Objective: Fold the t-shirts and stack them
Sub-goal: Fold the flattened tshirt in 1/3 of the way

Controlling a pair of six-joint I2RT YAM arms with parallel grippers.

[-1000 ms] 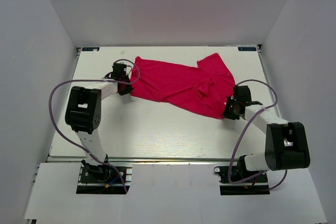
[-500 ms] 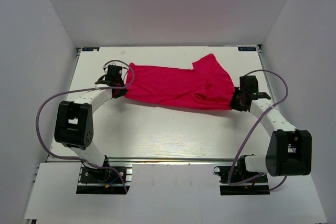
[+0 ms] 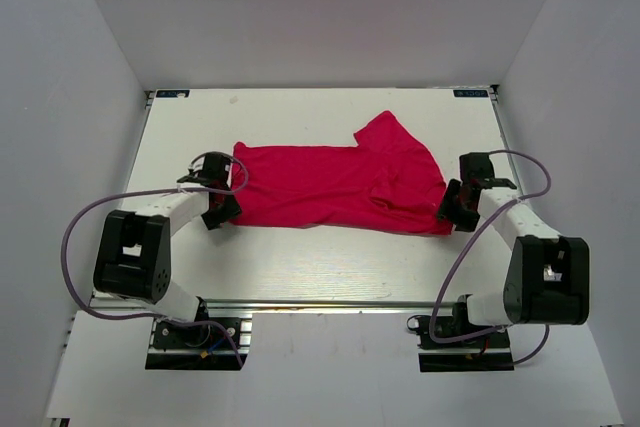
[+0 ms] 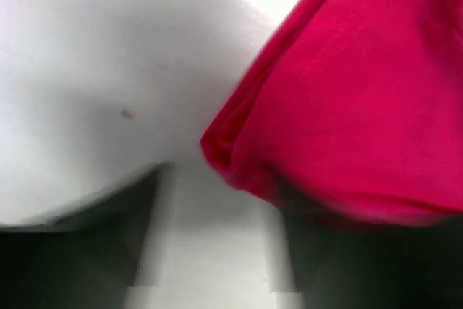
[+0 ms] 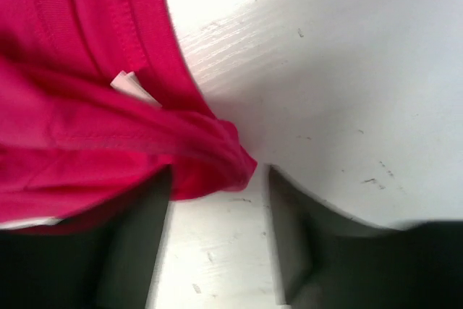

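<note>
From above, the shirt (image 3: 330, 182) is lying stretched left to right across the middle of the tabletop (image 3: 320, 257), somewhat creased, with one flap angling toward the far right. The left tool (image 3: 222, 209) is sitting low at the shirt's near left corner, and the right tool (image 3: 452, 215) is sitting low at its near right corner. Each is just at the cloth's edge. A purple cable (image 3: 75, 237) is looping out beside the left arm.

In the left wrist view, the shirt (image 4: 362, 92) is filling the upper right, and its folded corner is pointing down toward the gap of the left tool (image 4: 217, 251). The dark fingers (image 4: 87, 251) are standing apart with bare tabletop (image 4: 108, 70) showing between them, so the tool is standing wide and gripping nothing. The right-hand finger is over the cloth's edge.

In the right wrist view, the shirt (image 5: 72, 106) is covering the upper left, with a small white tag (image 5: 130, 86) showing by a seam. Its bunched corner is resting at the mouth of the right tool (image 5: 217, 244). The fingers (image 5: 289, 251) are spread, with white tabletop (image 5: 325, 70) showing between them, so this tool is wide too and pinching nothing.
</note>
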